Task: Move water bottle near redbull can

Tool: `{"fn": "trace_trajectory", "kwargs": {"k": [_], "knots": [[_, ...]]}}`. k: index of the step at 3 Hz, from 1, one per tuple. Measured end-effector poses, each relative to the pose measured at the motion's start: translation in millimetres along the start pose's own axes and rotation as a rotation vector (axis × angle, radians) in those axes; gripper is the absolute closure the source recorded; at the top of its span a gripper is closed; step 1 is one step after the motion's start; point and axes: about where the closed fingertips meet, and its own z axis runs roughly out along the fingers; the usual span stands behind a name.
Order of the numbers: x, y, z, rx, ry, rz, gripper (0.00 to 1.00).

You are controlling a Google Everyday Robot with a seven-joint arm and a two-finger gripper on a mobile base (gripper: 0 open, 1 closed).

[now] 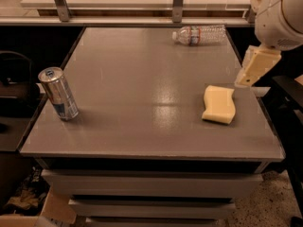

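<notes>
The water bottle (201,34) lies on its side at the far right of the grey table (142,79), cap pointing left. The redbull can (59,94) stands upright near the table's left edge, far from the bottle. My gripper (247,75) is a cream-coloured piece hanging from the white arm (279,13) over the table's right edge. It is above and just beyond the yellow sponge, and nearer to me than the bottle. It holds nothing that I can see.
A yellow sponge (218,104) lies on the right side of the table. A metal rail with posts (177,1) runs behind the table's far edge. Dark objects stand on the left, beside the table.
</notes>
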Motion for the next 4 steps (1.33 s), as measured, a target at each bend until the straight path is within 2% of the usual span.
{"fn": "trace_trajectory", "kwargs": {"k": [2,4], "knots": [[-15,-49,45,0.093,-0.061,-0.047,0.00],[-31,-83,103,0.106,-0.120,-0.103,0.00]]}}
